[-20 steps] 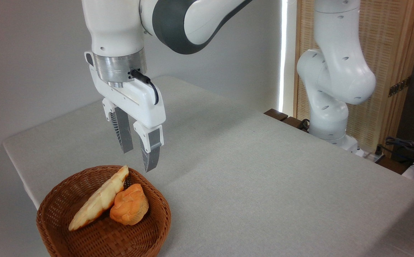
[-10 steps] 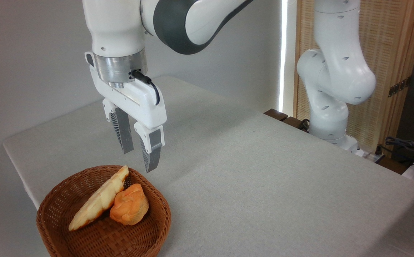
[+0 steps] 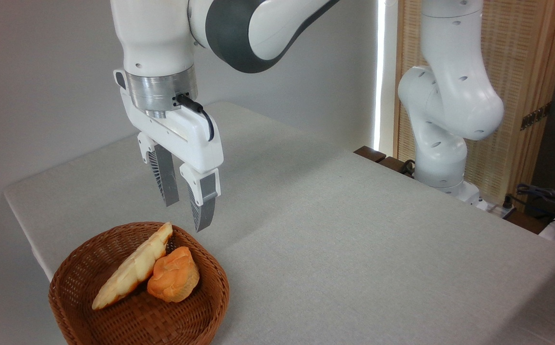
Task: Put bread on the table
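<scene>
The bread (image 3: 174,275), a small knobbly orange-golden bun, lies inside the brown wicker basket (image 3: 196,311) at the lower left, leaning against a longer pale yellow loaf (image 3: 132,267). My gripper (image 3: 185,215) hangs just above the basket's far rim, fingers pointing down, open with nothing between them. It is a little above and behind the bun, not touching it. The grey-beige cloth-covered table (image 3: 334,239) stretches out to the right of the basket.
The arm's white base (image 3: 442,143) stands beyond the table's far right edge, in front of a wooden slatted screen (image 3: 521,72). Cables and dark items (image 3: 550,201) lie at the far right. The table's left edge runs close to the basket.
The gripper stayed still over the second; nothing has visibly changed.
</scene>
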